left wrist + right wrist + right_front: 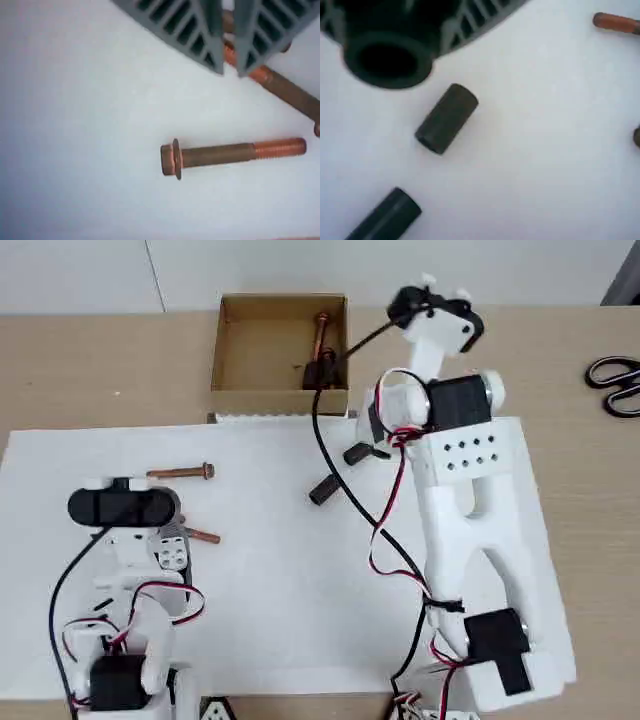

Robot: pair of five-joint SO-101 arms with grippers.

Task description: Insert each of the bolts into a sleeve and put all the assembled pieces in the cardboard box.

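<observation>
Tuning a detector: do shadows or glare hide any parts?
High view: even light, no glare; the box is shaded inside, contents still visible. Left wrist view: the loose bolt casts a faint shadow. Right wrist view: the loose sleeve casts a soft one.

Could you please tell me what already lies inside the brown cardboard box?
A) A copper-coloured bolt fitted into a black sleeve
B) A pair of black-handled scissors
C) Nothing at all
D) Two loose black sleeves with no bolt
A: the high view shows a copper-coloured bolt with its end inside a black sleeve, lying along the right side of the brown cardboard box.
</observation>
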